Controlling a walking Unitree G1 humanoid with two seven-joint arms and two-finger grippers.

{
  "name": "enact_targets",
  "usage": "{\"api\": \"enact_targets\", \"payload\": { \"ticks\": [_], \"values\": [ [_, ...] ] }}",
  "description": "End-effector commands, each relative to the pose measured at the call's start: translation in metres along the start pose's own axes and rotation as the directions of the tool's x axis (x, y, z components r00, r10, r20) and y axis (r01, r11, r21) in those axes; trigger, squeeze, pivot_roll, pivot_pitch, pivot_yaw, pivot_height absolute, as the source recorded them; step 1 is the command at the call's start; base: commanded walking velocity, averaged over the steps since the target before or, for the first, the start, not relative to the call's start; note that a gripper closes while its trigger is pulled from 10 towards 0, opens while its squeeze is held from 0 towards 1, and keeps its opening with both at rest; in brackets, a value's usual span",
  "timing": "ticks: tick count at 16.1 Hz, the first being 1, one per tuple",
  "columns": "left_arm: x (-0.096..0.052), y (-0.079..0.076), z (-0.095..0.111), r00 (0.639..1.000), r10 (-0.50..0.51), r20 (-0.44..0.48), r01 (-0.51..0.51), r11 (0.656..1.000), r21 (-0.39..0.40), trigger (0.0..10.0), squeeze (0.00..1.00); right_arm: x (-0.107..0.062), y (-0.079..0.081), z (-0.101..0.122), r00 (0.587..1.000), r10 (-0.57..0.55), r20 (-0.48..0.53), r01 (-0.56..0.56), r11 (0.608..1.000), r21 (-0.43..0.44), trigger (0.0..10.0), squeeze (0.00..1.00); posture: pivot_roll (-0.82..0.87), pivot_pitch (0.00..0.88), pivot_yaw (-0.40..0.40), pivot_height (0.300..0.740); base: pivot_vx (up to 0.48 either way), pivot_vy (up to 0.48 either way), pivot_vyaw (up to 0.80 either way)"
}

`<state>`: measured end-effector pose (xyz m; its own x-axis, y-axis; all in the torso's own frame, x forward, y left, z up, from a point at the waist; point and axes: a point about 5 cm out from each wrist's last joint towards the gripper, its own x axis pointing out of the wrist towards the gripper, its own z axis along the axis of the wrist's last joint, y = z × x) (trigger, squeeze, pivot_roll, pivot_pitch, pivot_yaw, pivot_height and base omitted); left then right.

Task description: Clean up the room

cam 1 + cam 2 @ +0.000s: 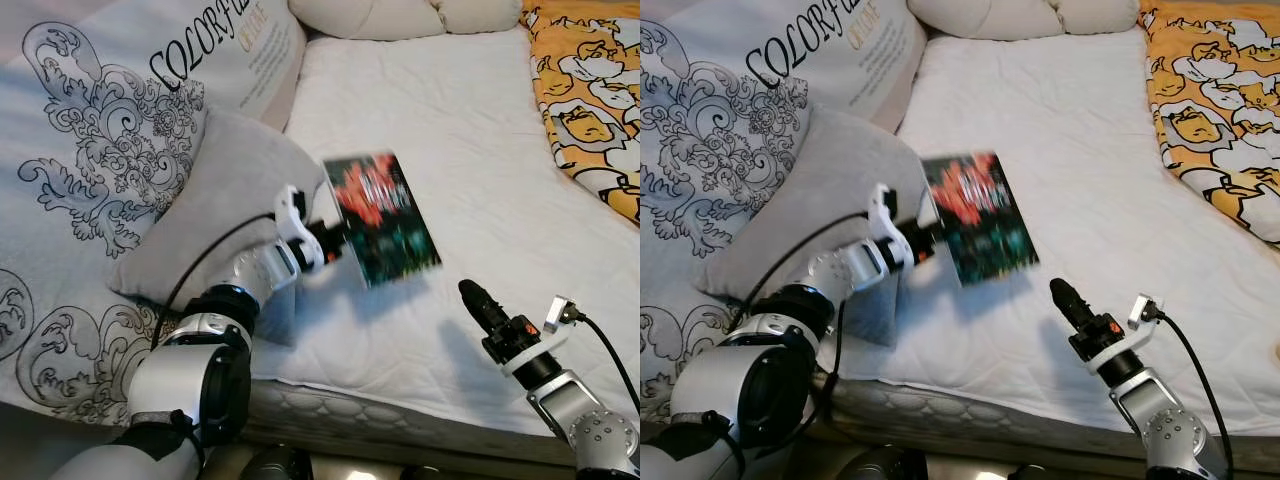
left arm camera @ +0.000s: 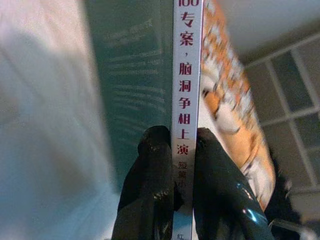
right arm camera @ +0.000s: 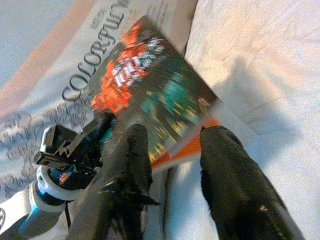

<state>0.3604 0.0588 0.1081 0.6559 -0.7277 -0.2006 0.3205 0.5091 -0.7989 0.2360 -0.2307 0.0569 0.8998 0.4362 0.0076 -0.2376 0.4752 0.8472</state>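
Bedroom: white mattress (image 1: 480, 150), grey pillow (image 1: 215, 200) beside left arm. Left gripper (image 1: 335, 243) clamped on spine of book (image 1: 382, 217), held clear above mattress, long axis running across fingers. Right gripper (image 1: 478, 301) fingers apart, holding nothing, book just ahead and to its left; left arm controls next placement.

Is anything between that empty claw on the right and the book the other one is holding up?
Nothing visible. The left claw holds the book by its spine above the white mattress. The right claw, fingers apart, points toward it across bare sheet.
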Motion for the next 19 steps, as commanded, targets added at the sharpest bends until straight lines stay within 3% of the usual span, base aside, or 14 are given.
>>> {"api": "enact_targets", "payload": {
  "ticks": [1,2,3,4,5,8,10,11,12,15,19],
  "values": [
    [0.001,-0.004,0.007,0.999,-0.009,-0.039,0.013,0.995,0.099,0.0,0.00,-0.005,0.006,0.002,0.999,-0.003,-0.050,-0.001,0.997,-0.078,10.0,1.00,-0.15,0.052,0.105,0.740,0.000,0.000,0.00],
    [0.001,-0.005,0.006,0.998,-0.007,-0.065,0.014,0.993,0.115,0.0,0.00,-0.007,0.008,0.005,0.998,-0.007,-0.063,0.000,0.994,-0.109,10.0,1.00,-0.16,0.056,0.109,0.740,0.000,0.000,0.00],
    [0.002,-0.005,0.005,0.997,-0.010,-0.078,0.019,0.993,0.120,0.0,0.00,-0.007,0.009,0.006,0.998,-0.008,-0.067,0.000,0.992,-0.123,10.0,0.61,-0.17,0.059,0.111,0.740,0.000,0.000,0.00],
    [0.002,-0.006,0.005,0.996,-0.012,-0.089,0.023,0.992,0.123,0.0,0.00,-0.008,0.012,0.007,0.997,-0.007,-0.074,-0.003,0.991,-0.134,10.0,0.61,-0.17,0.060,0.112,0.740,0.000,0.000,0.00],
    [0.003,-0.008,0.003,0.992,-0.025,-0.127,0.041,0.991,0.130,0.0,0.00,-0.008,0.018,0.006,0.994,0.000,-0.109,-0.018,0.986,-0.167,10.0,0.00,-0.19,0.067,0.115,0.740,0.000,0.000,0.00],
    [0.004,-0.011,0.003,0.984,-0.006,-0.180,0.039,0.984,0.175,0.0,0.00,-0.008,0.030,-0.001,0.983,0.014,-0.186,-0.055,0.974,-0.219,10.0,0.00,-0.21,0.077,0.118,0.740,0.000,0.000,0.00],
    [0.003,-0.007,0.000,0.971,0.050,-0.232,0.017,0.961,0.277,0.0,0.00,-0.008,0.033,-0.005,0.975,0.003,-0.220,-0.059,0.967,-0.248,10.0,0.00,-0.22,0.081,0.122,0.740,0.000,0.000,0.00],
    [0.003,-0.004,-0.002,0.965,0.084,-0.247,0.006,0.939,0.343,0.0,0.00,-0.008,0.034,-0.008,0.972,-0.008,-0.233,-0.055,0.964,-0.262,10.0,0.00,-0.22,0.082,0.123,0.740,0.000,0.000,0.00],
    [0.003,-0.001,-0.004,0.953,0.138,-0.269,-0.001,0.891,0.454,0.0,0.00,-0.009,0.035,-0.011,0.968,-0.023,-0.249,-0.048,0.960,-0.275,10.0,0.00,-0.23,0.085,0.123,0.740,0.000,0.000,0.00],
    [0.005,0.003,-0.005,0.941,0.220,-0.256,-0.006,0.769,0.639,0.0,0.00,-0.008,0.035,-0.017,0.951,-0.085,-0.297,-0.034,0.926,-0.377,10.0,0.00,-0.23,0.087,0.123,0.740,0.000,0.000,0.00],
    [0.006,0.004,-0.001,0.949,0.259,-0.178,-0.074,0.734,0.675,0.0,0.00,0.002,0.044,-0.018,0.947,-0.091,-0.308,-0.058,0.895,-0.443,10.0,0.00,-0.23,0.089,0.121,0.740,0.000,0.000,0.00]
  ]
}}
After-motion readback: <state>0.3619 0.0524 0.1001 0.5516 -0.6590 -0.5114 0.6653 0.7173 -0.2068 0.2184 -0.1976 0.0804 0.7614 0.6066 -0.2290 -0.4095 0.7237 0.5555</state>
